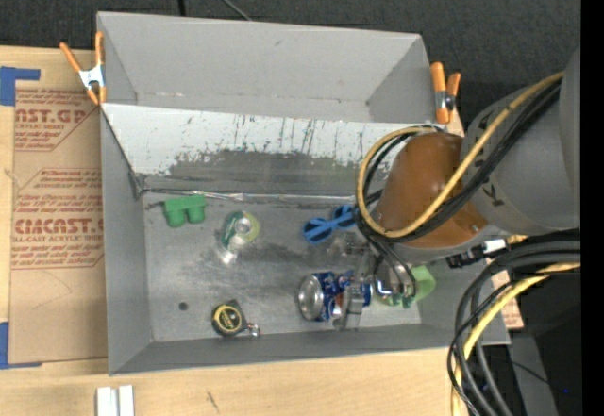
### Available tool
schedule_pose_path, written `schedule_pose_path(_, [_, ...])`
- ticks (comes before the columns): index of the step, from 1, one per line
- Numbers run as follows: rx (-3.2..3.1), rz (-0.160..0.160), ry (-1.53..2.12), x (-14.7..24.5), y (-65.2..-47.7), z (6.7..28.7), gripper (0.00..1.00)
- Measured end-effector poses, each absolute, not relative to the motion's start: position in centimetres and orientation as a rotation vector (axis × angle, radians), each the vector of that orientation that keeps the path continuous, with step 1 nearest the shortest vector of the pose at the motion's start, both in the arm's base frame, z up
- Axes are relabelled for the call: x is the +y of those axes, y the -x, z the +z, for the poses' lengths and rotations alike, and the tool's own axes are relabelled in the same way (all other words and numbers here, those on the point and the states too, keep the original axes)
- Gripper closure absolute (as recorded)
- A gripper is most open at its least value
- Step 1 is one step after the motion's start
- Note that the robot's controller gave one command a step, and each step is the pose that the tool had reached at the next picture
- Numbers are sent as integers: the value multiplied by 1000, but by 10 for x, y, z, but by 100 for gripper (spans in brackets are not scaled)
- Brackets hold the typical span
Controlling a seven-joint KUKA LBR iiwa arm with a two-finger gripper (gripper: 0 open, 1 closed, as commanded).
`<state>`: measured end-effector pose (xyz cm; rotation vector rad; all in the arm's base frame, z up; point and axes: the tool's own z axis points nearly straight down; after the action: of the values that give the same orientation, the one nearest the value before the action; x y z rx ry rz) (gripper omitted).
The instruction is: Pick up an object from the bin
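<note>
Gripper (361,293) low in bin's (123,244) near-right corner | over blue-silver crumpled object (316,296) | beside green block (420,282) | grip state unclear

We see a blue-and-silver can (319,297) beside the gripper (363,294), a green block (421,282) at its other side, a blue clip (326,226) just beyond it, a yellow-and-black tape measure (227,318) farther off, all in a scuffed grey bin (283,65).

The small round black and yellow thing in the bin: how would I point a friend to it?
Find the grey metal bin and look at the lower left of its floor. There lies a small round tape measure, set apart from everything else. Unlike the green block and the clear roll farther back, it is black with a yellow ring.
</note>
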<state>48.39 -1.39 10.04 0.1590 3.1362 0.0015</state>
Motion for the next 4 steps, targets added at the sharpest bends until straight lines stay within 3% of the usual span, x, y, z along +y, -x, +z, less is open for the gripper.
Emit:
schedule_pose_path(1, [3120, 2, -367, -10, -484, 99, 0])
schedule_pose_path(2, [3093, 1, -572, -13, -487, 69, 0])
schedule_pose_path(3, [3094, 1, -571, -13, -487, 68, 0])
schedule_pose_path(4, [3094, 1, -571, -13, -487, 68, 100])
